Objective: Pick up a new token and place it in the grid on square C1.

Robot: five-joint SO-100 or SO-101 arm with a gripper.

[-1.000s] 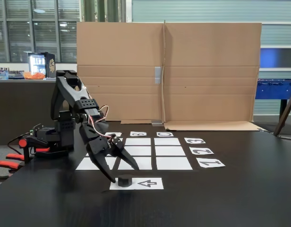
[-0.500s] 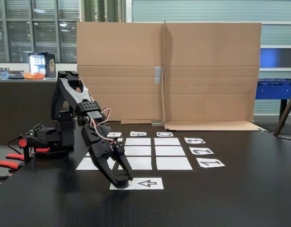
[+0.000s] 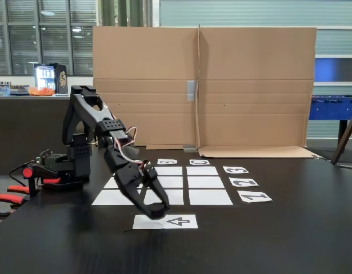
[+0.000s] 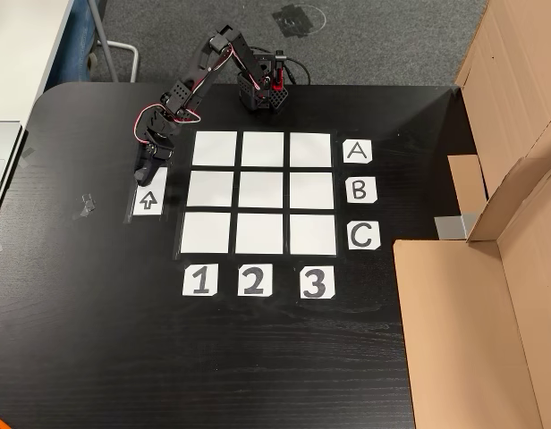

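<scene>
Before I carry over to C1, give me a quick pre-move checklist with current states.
1. Jaws shut on the token: ok. In the fixed view the gripper looks shut, just above the arrow sheet.
2. Token off the arrow sheet: ok; none is visible on the sheet in the other view.
3. Gripper clear of the table: ok, it appears slightly raised.
4. Square C1 free: ok, blank white.
5. Rest of the grid free of tokens along the path: ok.
6. Labels C and 1 readable for targeting: ok.
</scene>
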